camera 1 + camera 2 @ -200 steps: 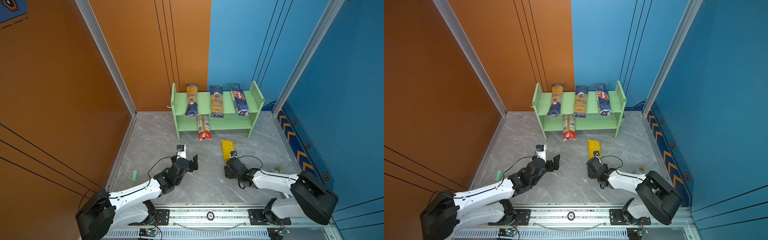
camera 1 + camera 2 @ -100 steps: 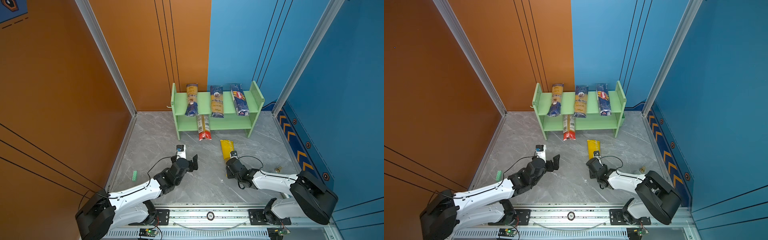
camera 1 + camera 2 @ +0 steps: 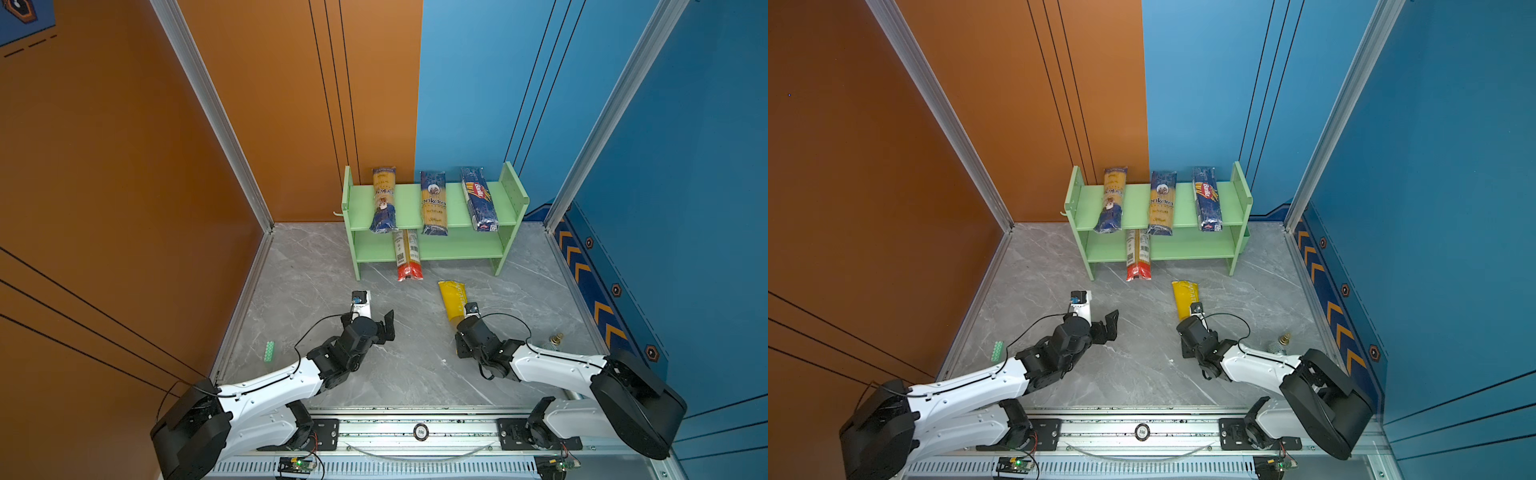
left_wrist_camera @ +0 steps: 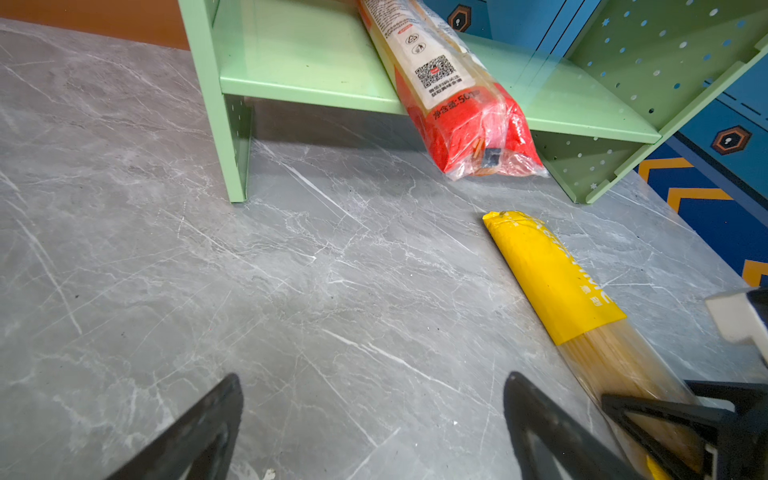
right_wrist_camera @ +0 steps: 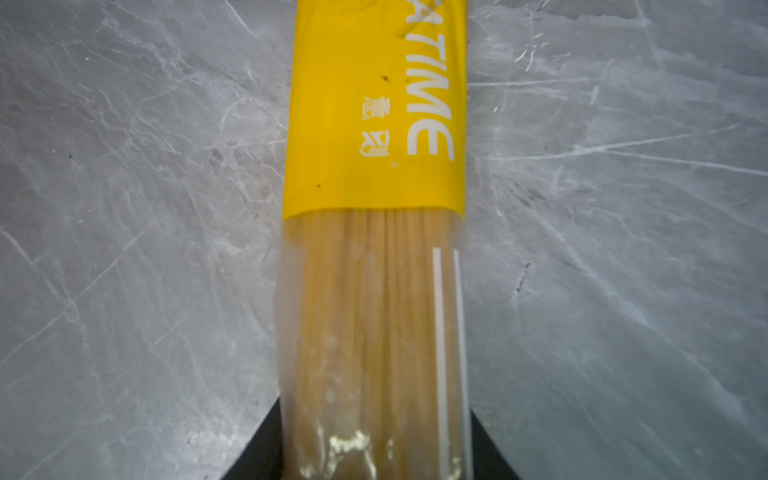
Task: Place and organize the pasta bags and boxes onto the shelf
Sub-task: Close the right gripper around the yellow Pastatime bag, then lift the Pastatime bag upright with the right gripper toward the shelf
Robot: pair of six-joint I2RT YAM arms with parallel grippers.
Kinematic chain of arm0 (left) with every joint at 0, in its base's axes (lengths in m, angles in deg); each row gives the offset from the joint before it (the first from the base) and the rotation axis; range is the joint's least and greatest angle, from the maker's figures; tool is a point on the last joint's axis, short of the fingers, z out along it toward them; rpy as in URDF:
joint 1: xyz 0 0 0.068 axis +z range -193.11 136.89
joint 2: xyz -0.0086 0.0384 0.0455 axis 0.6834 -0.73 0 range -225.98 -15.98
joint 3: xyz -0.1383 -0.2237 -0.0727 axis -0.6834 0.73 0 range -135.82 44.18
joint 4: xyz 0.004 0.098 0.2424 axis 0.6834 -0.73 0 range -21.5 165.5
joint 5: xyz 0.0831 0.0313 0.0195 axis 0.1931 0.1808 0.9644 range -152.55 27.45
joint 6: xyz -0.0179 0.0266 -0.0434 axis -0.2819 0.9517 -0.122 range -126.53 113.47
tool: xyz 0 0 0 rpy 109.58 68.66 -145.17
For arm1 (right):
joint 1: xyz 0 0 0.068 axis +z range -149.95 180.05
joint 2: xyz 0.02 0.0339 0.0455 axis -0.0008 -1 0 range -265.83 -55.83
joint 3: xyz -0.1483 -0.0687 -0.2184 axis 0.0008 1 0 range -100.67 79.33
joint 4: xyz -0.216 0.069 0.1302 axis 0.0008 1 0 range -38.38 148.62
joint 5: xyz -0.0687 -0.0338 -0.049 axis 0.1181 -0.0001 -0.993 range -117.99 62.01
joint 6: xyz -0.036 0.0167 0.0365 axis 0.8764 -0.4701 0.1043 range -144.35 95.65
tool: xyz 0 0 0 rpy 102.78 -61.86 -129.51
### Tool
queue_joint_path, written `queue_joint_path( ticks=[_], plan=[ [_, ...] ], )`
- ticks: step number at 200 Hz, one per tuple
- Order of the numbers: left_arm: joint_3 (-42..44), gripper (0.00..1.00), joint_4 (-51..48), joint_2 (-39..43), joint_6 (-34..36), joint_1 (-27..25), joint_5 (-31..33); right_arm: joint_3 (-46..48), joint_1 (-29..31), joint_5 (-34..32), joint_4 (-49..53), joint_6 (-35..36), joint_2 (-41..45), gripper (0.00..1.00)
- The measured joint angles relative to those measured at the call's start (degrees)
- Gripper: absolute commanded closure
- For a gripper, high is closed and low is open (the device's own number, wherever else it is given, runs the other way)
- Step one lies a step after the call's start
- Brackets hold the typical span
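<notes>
The light green shelf (image 3: pixel 409 203) stands against the back wall. Its top tier carries two navy-and-yellow pasta packets (image 3: pixel 383 199) (image 3: pixel 433 203) and a navy Barilla packet (image 3: pixel 478 198). A red-ended packet (image 3: pixel 407 259) lies on the lower tier with its red end (image 4: pixel 469 124) sticking out in front. The yellow-ended packet (image 3: pixel 452 299) lies on the floor. My right gripper (image 5: pixel 374 436) is shut on its clear end, with a finger pressed against each side. My left gripper (image 4: pixel 372 378) hangs open over bare floor, left of that packet.
A small green piece (image 3: pixel 269 351) lies by the left wall. A small silver and brass object (image 3: pixel 555 340) sits on the floor near the right wall. Orange and blue walls close in the grey marble floor (image 3: pixel 415 365). The arms' rail (image 3: pixel 419 432) runs along the front.
My right gripper's fingers have closed in on the clear end of the yellow-ended packet. The left arm has not moved.
</notes>
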Motion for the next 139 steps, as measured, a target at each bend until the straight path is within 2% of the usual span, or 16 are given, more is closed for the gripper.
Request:
queue_joint_path(
  ticks=[29,47,139],
  plan=[
    [0.02,0.02,0.00,0.00,-0.02,0.00,-0.02,0.09,-0.76,1.20,2.69,0.04,2.97,0.80],
    [0.02,0.02,0.00,0.00,-0.02,0.00,-0.04,0.09,-1.20,1.75,4.48,0.22,4.55,1.00],
    [0.11,0.02,0.04,0.00,-0.28,0.37,-0.17,-2.21,-4.61,5.31,13.97,0.85,11.39,1.00]
  ],
)
